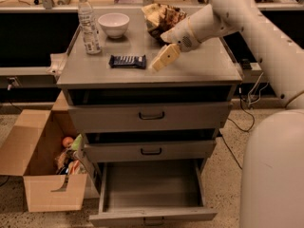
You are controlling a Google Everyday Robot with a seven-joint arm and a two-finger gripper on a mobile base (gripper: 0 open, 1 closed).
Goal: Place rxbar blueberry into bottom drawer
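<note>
The rxbar blueberry, a flat dark navy bar with white lettering, lies on the grey cabinet top, left of centre. My gripper hovers just above the top, immediately right of the bar and a small gap from it, pointing down-left. It holds nothing. The bottom drawer is pulled out at the base of the cabinet and its inside is bare. The two shallower drawers above it stand slightly ajar.
A water bottle, a white bowl and a brown-and-yellow chip bag stand at the back of the top. An open cardboard box with items sits on the floor at left. Cables hang at right.
</note>
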